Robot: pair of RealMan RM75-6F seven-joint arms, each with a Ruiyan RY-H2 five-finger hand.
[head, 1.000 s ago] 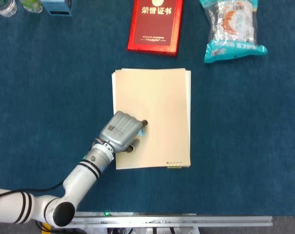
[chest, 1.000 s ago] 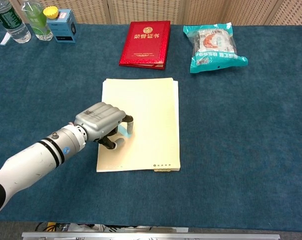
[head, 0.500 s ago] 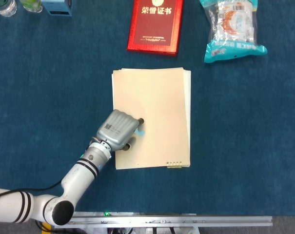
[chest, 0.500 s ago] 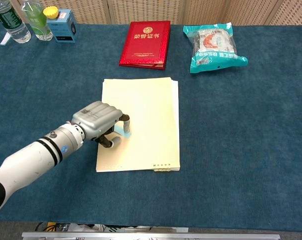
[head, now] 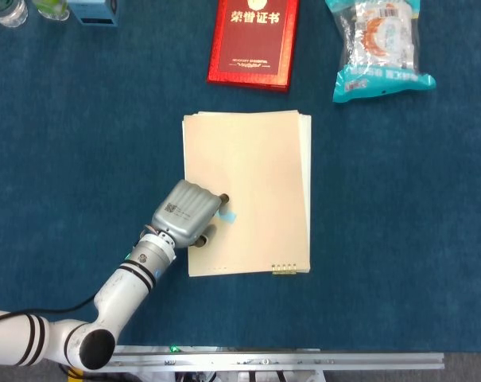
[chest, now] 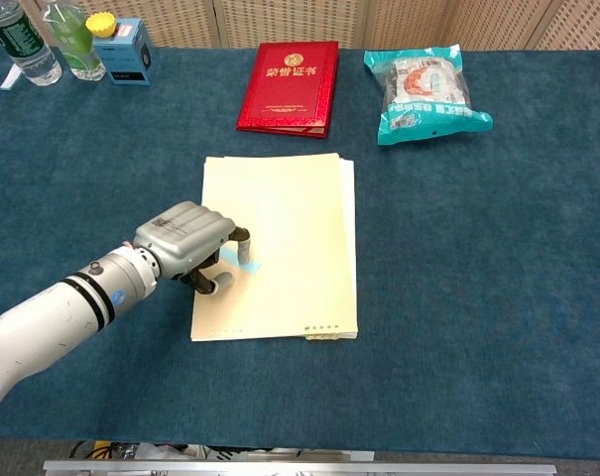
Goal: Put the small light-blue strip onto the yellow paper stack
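Head view shows the light-blue strip [head: 229,215] lying on the yellow paper stack [head: 260,175], at the left hand [head: 188,213]'s three o'clock. Its fingers look curled; whether they grip the strip cannot be told, so letting go may remain.

Light-blue strip [head: 228,215], pale yellow paper stack [head: 260,175]

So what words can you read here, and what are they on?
"荣誉证书": gold, on the red booklet.
Small gold line below it: too small to read.
Snack bag: print too blurred to read.
Blue box and bottles: labels too small to read.
Left hand: a small code sticker, unreadable.
Paper stack: bottom marks unreadable.
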